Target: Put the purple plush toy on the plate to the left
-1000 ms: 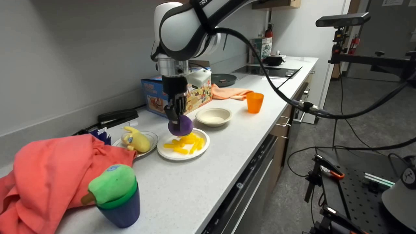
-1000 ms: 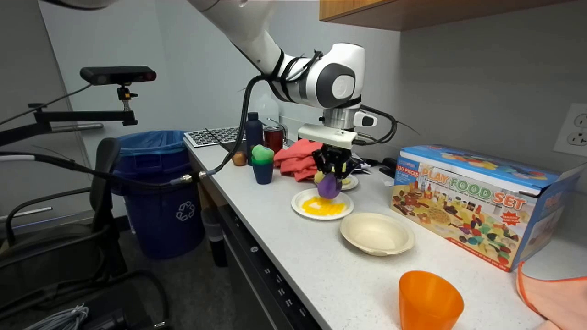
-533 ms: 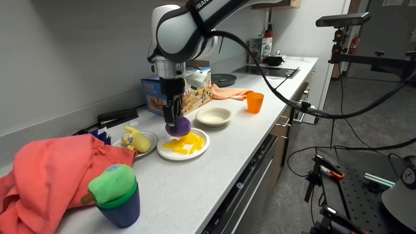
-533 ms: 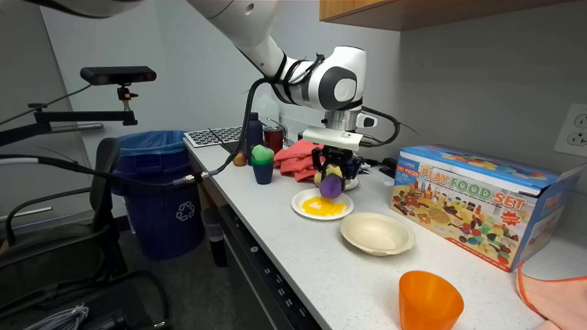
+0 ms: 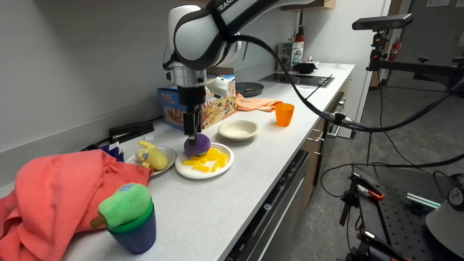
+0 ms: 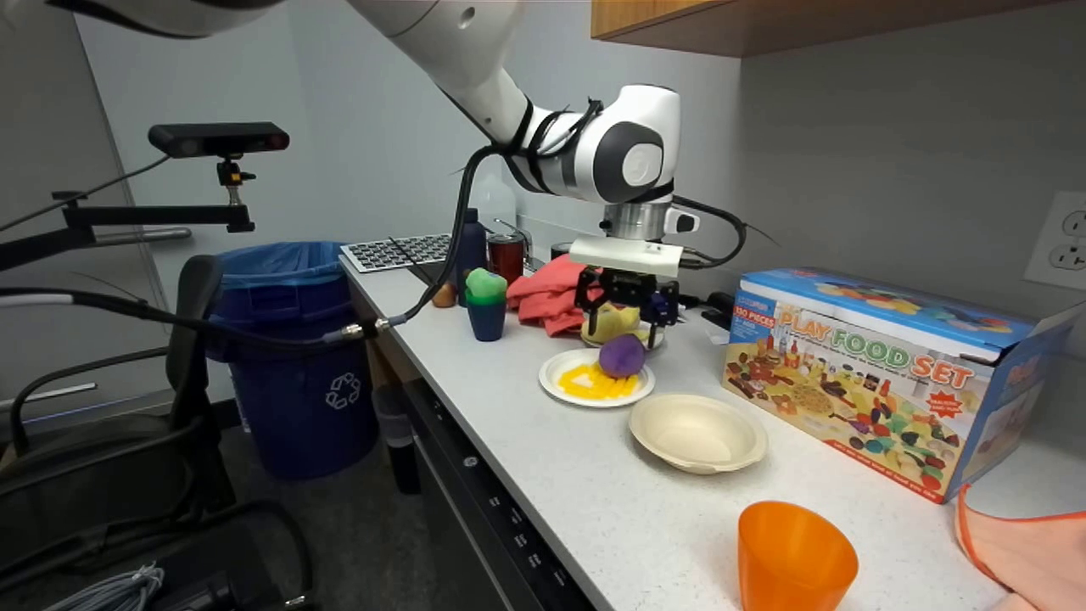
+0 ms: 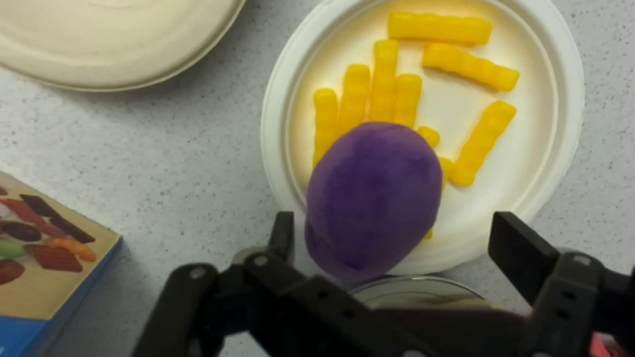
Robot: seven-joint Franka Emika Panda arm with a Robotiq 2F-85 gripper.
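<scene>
The round, dark purple plush toy (image 7: 372,198) rests on the white plate (image 7: 526,163), partly on yellow stick-shaped pieces (image 7: 439,27). It sits at the plate's rim, slightly overhanging it, on the side nearest the yellow toy's dish. My gripper (image 7: 394,216) is spread wide around the plush toy. In the wrist view the left finger (image 7: 284,230) is close beside it, while a broad gap separates it from the right finger. Both exterior views have the gripper (image 6: 622,338) just above the purple toy (image 6: 622,356), with fingers pointing down.
A beige bowl (image 6: 700,433) stands beside the plate, and a yellow toy (image 5: 154,158) lies on a clear dish (image 5: 173,156) on the opposite side. The play food box (image 6: 857,382) stands near the wall. An orange cup (image 5: 284,114) and a red cloth (image 5: 69,192) are farther off.
The gripper has opened and released the purple toy. The toy was held above the plate; it has come down onto it. The arm has barely moved.
</scene>
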